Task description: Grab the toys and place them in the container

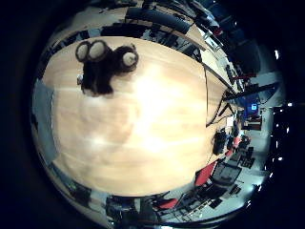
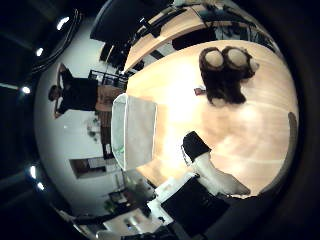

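The surface was a pale wooden table [image 1: 143, 143], broad and mostly bare, with a bright patch of glare across its middle. Around it the room showed more long tables, dark chairs, red seats and lit screens, all well away from the work area.

A white, open-topped container [image 2: 134, 131] stood on the table near one of its edges. Its inside looked bare from what the thumb-side view showed, though part of the interior was turned away from the camera.

The one toy in sight, a dark brown plush toy [image 1: 102, 67] with pale round soles, lay on the wood well apart from the container; taking the container as the dial's centre in the thumb-side view, the toy sat at about two o'clock. A small, unclear object [image 2: 199, 90] lay just beside it on the container side.

Open tabletop stretched between the toy and the container, and the toy lay some way in from the table's far edge.

Of the hand [image 2: 210, 175], a white and black finger reached out straight over the wood, touching nothing; it was held apart and empty, well off the toy.
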`<state>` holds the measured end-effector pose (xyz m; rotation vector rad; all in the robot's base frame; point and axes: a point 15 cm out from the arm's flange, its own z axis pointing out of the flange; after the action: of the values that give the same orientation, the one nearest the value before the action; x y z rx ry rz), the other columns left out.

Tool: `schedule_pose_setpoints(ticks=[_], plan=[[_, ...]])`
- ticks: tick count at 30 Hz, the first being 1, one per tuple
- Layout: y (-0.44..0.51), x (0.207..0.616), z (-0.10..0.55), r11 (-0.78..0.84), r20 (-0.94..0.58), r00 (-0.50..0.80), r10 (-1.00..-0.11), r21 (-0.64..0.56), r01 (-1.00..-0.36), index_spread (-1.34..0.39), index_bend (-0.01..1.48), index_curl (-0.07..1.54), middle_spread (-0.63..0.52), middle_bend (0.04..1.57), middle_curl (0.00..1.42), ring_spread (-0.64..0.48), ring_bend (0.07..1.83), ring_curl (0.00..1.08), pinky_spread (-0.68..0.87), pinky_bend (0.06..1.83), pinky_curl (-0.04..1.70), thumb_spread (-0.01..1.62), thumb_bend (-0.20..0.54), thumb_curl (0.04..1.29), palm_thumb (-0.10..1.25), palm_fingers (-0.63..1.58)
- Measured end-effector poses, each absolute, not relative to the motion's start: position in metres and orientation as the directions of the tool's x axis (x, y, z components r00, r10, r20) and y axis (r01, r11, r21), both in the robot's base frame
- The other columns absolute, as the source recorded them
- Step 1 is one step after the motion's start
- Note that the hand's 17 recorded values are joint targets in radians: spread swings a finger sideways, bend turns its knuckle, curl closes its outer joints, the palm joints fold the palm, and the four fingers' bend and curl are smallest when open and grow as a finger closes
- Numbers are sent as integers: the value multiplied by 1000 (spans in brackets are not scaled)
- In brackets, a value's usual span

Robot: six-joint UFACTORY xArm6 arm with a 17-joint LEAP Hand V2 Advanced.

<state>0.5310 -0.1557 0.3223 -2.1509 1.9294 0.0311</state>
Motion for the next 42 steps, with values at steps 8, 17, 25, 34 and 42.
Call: schedule_pose_setpoints(ticks=[8,17,25,34,42], plan=[[-159,582,315,-65,-142,104,-984,-256,-965,-452,181,405,-136,287,379,-45,441,255,309,579,254,941,-30,299,492,126],[-146,623,285,-64,-128,104,-986,-286,-956,-450,177,371,-136,251,363,-49,402,249,313,515,243,930,-32,303,482,167],[-134,640,238,-71,-132,109,-985,-263,-962,-451,170,349,-141,236,358,-59,390,248,315,467,237,921,-31,306,478,205],[-129,654,201,-66,-127,101,-987,-260,-963,-455,169,331,-139,224,355,-63,379,246,325,432,234,907,-37,305,461,249],[-126,663,172,-47,-122,81,-989,-256,-965,-460,157,310,-146,219,354,-81,419,252,334,431,236,901,-29,309,470,316]])
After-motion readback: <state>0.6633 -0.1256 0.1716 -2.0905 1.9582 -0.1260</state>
